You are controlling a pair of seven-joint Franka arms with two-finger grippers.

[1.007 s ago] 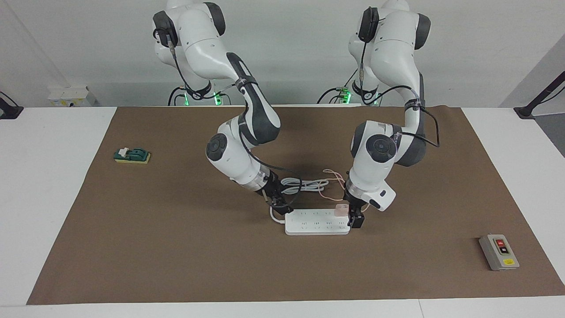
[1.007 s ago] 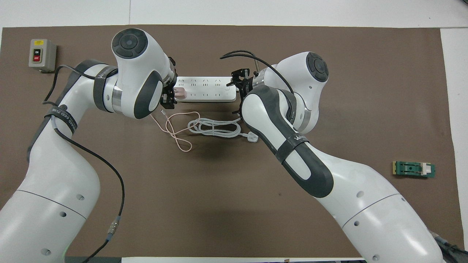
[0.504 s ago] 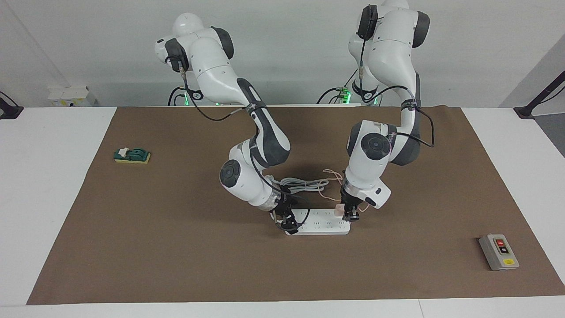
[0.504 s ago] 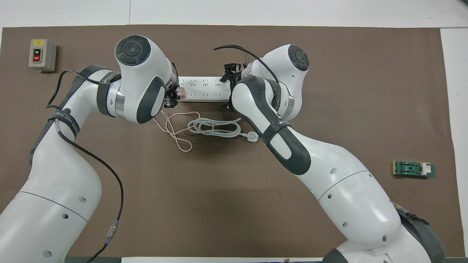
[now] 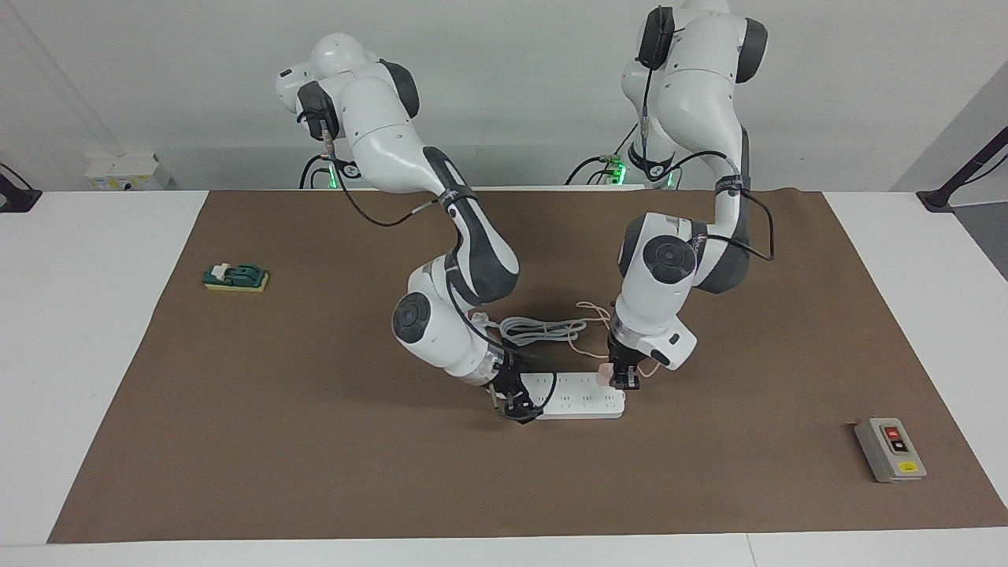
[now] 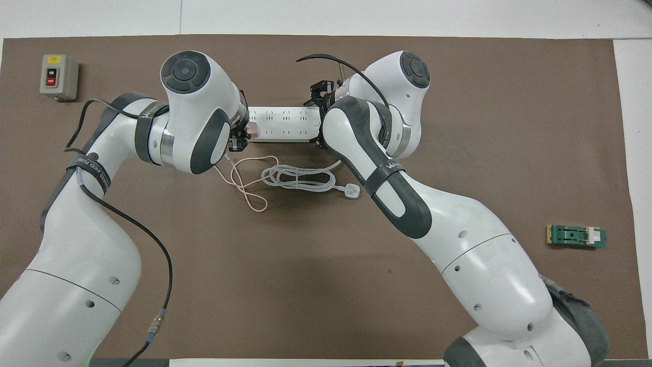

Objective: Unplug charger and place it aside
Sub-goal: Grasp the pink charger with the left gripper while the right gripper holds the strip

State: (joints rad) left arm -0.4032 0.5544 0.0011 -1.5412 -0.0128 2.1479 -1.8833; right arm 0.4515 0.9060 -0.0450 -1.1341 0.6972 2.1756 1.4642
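The pale pink charger (image 5: 605,376) is plugged into the white power strip (image 5: 583,403) at the strip's end toward the left arm. It also shows in the overhead view (image 6: 253,131) on the strip (image 6: 285,123). Its thin pink cable (image 6: 244,188) loops on the mat nearer to the robots. My left gripper (image 5: 622,381) is down right at the charger, seen from above (image 6: 238,137) beside it. My right gripper (image 5: 516,407) is down on the strip's other end, and its wrist hides that end (image 6: 318,120).
The strip's thick white cord (image 6: 300,178) lies coiled nearer to the robots, its plug (image 6: 351,191) beside it. A grey switch box (image 5: 890,449) sits toward the left arm's end. A green block (image 5: 236,277) sits toward the right arm's end. A brown mat (image 5: 315,441) covers the table.
My right gripper moved from beside the strip's end down onto it. My left gripper came down to the charger. The strip stayed where it was.
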